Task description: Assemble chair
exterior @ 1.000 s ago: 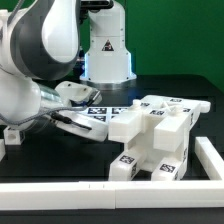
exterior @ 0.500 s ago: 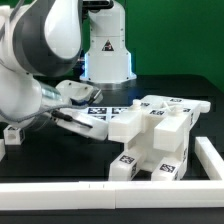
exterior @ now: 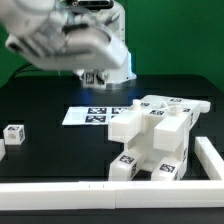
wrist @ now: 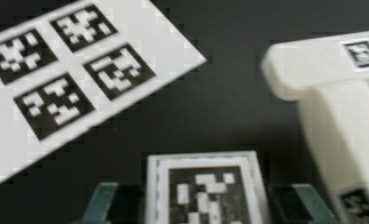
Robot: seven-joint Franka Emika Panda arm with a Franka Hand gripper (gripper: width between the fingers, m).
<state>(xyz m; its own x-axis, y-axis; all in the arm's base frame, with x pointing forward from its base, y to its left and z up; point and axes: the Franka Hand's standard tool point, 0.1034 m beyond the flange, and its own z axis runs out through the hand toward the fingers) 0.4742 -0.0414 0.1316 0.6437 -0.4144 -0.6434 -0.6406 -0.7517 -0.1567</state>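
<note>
The partly built chair (exterior: 155, 135), a stack of chunky white tagged blocks, stands on the black table at the exterior view's right; it also shows in the wrist view (wrist: 332, 90). My gripper (exterior: 95, 76) hangs blurred above the table, well up and to the left of the chair. In the wrist view the gripper (wrist: 207, 200) is shut on a small white chair piece (wrist: 204, 185) with a square tag, which sits between the two fingers. Another small tagged chair piece (exterior: 12, 135) lies on the table at the far left.
The marker board (exterior: 95, 115) lies flat on the table below the gripper, seen also in the wrist view (wrist: 74, 80). A long white border rail (exterior: 100, 192) runs along the front and up the right side (exterior: 212, 160). The robot's base (exterior: 108, 45) stands behind.
The jaws closed on the small white piece near the marker board. The arm has since swung up and away from the table with the piece, uncovering the board.
</note>
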